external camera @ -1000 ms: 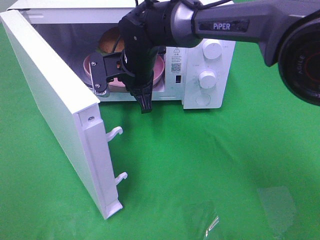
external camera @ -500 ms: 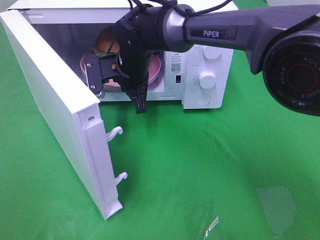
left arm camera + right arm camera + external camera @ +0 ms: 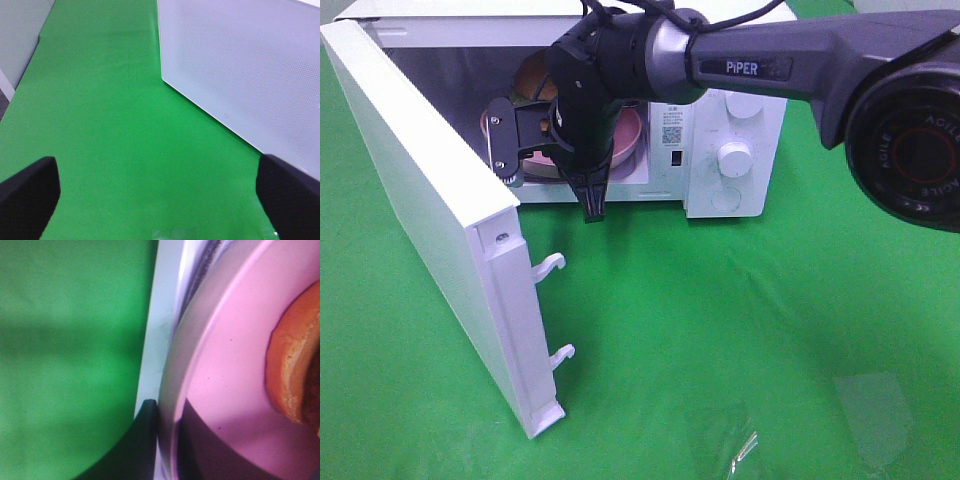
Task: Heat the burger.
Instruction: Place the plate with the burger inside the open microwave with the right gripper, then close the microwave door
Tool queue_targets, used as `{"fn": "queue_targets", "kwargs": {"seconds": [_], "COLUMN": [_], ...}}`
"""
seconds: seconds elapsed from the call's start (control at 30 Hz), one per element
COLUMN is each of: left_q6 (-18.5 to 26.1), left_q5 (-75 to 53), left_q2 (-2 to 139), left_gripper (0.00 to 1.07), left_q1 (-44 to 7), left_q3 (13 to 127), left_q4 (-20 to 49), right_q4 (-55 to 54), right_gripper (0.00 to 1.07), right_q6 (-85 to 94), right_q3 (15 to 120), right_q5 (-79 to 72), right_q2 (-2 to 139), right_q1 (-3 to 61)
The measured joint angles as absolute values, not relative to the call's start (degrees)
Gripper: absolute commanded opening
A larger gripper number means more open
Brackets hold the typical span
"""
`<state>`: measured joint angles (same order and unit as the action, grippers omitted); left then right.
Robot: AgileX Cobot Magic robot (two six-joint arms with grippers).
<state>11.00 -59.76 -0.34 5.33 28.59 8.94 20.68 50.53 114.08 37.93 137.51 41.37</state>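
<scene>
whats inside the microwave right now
A pink plate sits inside the microwave with the burger on it. The right arm covers the plate's middle and most of the burger, so whether anything else is inside cannot be seen.

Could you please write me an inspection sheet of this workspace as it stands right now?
Surface: green cloth, lying flat.
Job's things: burger on a pink plate inside the microwave; its door stands wide open.
Clutter: a small shiny scrap near the front of the cloth.
Grippers: left gripper open over bare cloth beside the door, holding nothing; right gripper at the plate's rim, one dark finger outside it; open or shut cannot be told.
Cables: black cables at the right arm's wrist.
Surroundings: grey area beyond the cloth's edge.
</scene>
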Motion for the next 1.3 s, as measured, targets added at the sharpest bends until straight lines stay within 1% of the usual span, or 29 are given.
{"fn": "queue_targets", "kwargs": {"seconds": [0.1, 0.13, 0.17, 0.2, 0.23, 0.27, 0.37, 0.4, 0.43, 0.97, 1.1, 1.13, 1.17, 1.23, 1.27, 1.3], "left_q6": [11.00, 11.00, 11.00, 11.00, 11.00, 11.00, 11.00, 11.00, 11.00, 10.94, 10.94, 10.94, 10.94, 10.94, 10.94, 10.94], "left_q5": [-59.76, -59.76, -59.76, -59.76, -59.76, -59.76, -59.76, -59.76, -59.76, -59.76, -59.76, -59.76, -59.76, -59.76, -59.76, -59.76], "left_q2": [-0.34, -0.34, -0.34, -0.34, -0.34, -0.34, -0.34, -0.34, -0.34, -0.34, -0.34, -0.34, -0.34, -0.34, -0.34, -0.34], "left_gripper": [1.00, 1.00, 1.00, 1.00, 1.00, 1.00, 1.00, 1.00, 1.00, 1.00, 1.00, 1.00, 1.00, 1.00, 1.00, 1.00], "left_q1": [5.33, 5.33, 5.33, 5.33, 5.33, 5.33, 5.33, 5.33, 5.33, 5.33, 5.33, 5.33, 5.33, 5.33, 5.33, 5.33], "left_q3": [28.59, 28.59, 28.59, 28.59, 28.59, 28.59, 28.59, 28.59, 28.59, 28.59, 28.59, 28.59, 28.59, 28.59, 28.59, 28.59], "left_q4": [8.94, 8.94, 8.94, 8.94, 8.94, 8.94, 8.94, 8.94, 8.94, 8.94, 8.94, 8.94, 8.94, 8.94, 8.94, 8.94], "right_q4": [20.91, 21.20, 21.20, 21.26, 21.26, 21.26, 21.31, 21.31, 21.31, 21.26, 21.26, 21.26, 21.26, 21.26, 21.26, 21.26], "right_gripper": [0.15, 0.19, 0.19, 0.23, 0.23, 0.27, 0.29, 0.33, 0.35, 0.36, 0.38, 0.42, 0.42, 0.51, 0.51, 0.56], "right_q6": [49.68, 49.50, 49.50, 49.27, 49.27, 49.10, 48.82, 48.01, 47.67, 44.46, 43.14, 42.28, 42.28, 41.83, 41.83, 41.65], "right_q3": [114.13, 114.13, 114.13, 114.42, 114.42, 114.59, 114.59, 114.59, 114.59, 114.59, 114.59, 114.59, 114.59, 114.59, 114.59, 114.59], "right_q5": [37.36, 36.96, 36.96, 36.73, 36.73, 36.50, 36.33, 36.27, 36.27, 37.70, 37.76, 38.04, 38.04, 38.96, 38.96, 39.08], "right_q2": [137.45, 137.34, 137.34, 137.34, 137.34, 137.34, 137.34, 137.34, 137.34, 137.34, 137.34, 137.34, 137.34, 137.34, 137.34, 137.28], "right_q1": [41.37, 41.37, 41.37, 41.37, 41.37, 41.37, 41.37, 41.37, 41.37, 41.37, 41.37, 41.37, 41.37, 41.37, 41.37, 41.37]}}
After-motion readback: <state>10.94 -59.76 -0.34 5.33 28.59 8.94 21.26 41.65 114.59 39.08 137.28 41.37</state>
